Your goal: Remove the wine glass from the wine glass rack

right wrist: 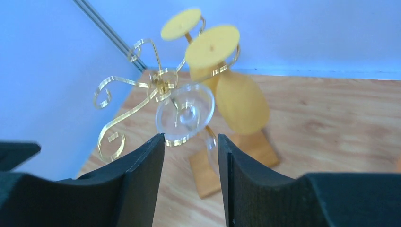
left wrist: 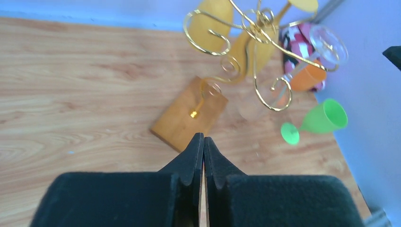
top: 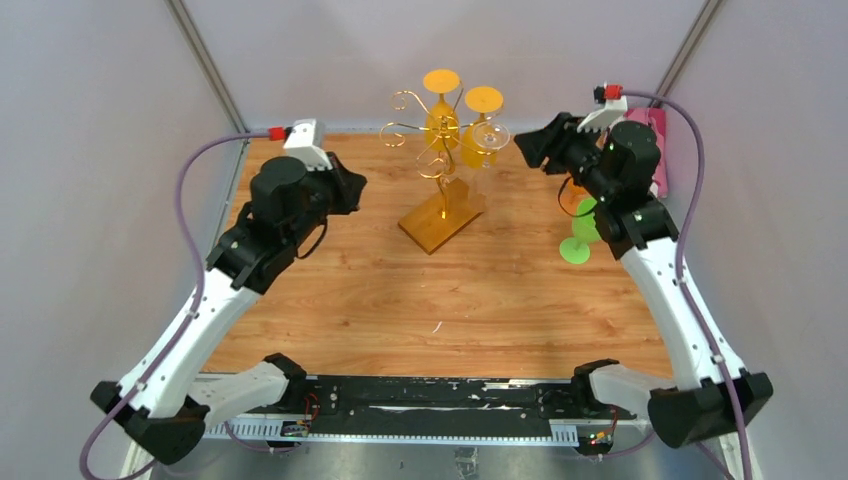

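The rack [top: 440, 216] stands toward 12 o'clock on the tabletop [top: 400, 300], its wooden base flat and its gold arms spread above. A clear glass [top: 488, 137] hangs upside down on the arm at about 2 o'clock from the stem, foot up. Two yellow glasses [top: 441, 82] hang just beside it. A green glass [top: 580, 236] lies out at 3 o'clock on the tabletop, so I take the clear one as the target.

This looks like the approach step. The right tool [right wrist: 190, 142] hovers at 3 o'clock of the clear glass, near it but not touching. Its fingers stand narrowly apart, lined up on the stem below the foot, and it holds nothing. The left tool [left wrist: 203, 142] waits at 9 o'clock, well apart from the rack, fingers pressed together on nothing.

Next, I reckon, it must ease in toward 9 o'clock, close on the stem, then slide the foot outward along the wire without tugging the light rack or bumping the yellow neighbour.
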Action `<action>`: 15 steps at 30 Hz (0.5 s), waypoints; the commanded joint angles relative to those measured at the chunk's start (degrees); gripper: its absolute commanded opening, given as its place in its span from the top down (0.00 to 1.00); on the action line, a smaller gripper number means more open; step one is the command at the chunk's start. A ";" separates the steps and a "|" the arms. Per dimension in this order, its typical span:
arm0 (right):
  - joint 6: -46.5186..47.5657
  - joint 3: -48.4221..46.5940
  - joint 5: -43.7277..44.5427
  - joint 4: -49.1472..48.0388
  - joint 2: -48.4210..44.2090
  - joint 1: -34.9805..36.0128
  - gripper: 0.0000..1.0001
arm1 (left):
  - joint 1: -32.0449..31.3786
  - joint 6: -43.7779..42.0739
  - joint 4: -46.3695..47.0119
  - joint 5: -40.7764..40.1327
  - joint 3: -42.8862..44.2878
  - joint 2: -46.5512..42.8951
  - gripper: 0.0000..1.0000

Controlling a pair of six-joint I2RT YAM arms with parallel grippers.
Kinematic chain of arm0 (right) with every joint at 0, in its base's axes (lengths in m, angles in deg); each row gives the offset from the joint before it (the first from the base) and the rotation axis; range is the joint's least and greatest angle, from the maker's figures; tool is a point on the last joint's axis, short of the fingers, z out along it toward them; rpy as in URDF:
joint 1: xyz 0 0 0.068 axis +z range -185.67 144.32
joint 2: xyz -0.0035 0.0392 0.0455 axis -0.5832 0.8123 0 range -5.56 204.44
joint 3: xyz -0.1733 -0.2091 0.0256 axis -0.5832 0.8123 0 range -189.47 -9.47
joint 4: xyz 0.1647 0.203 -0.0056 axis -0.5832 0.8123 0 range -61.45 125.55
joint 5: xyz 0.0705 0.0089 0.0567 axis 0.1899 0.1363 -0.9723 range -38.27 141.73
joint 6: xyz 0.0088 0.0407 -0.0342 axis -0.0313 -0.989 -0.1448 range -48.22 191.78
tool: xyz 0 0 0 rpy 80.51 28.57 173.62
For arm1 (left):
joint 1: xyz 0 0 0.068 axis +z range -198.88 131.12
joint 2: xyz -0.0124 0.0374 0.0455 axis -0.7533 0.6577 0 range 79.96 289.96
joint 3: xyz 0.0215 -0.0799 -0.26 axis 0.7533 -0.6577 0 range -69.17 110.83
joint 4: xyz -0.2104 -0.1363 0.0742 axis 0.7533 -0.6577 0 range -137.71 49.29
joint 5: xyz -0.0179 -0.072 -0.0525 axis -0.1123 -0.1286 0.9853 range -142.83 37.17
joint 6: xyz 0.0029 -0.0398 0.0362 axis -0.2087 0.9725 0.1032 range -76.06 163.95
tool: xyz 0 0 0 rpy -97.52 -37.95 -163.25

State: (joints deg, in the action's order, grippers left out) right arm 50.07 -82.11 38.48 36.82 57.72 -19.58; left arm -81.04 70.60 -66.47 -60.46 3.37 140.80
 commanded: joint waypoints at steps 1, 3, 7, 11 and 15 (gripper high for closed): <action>-13.12 -2.65 -12.20 -12.26 8.14 -5.24 0.51 | -0.17 -1.92 0.71 -10.94 -3.42 -5.59 0.93; -17.05 -2.37 -14.52 -16.12 11.17 -6.46 0.53 | -0.17 -2.48 0.26 -11.54 -3.81 -6.12 0.93; -22.70 -1.97 -18.59 -22.03 15.55 -8.34 0.55 | -0.16 -3.34 -1.38 -12.42 -3.43 -5.46 0.93; -31.09 -0.34 -23.23 -30.14 18.79 -10.58 0.55 | -0.16 -3.69 -1.12 -12.22 -3.54 -4.72 0.93; -42.50 2.63 -29.13 -42.21 21.34 -13.75 0.56 | -0.14 -3.85 -0.98 -12.16 -3.36 -4.34 0.93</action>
State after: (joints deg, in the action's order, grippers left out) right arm 21.15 -81.89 17.45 9.89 77.59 -30.05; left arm -80.95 67.69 -67.54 -70.83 0.28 136.60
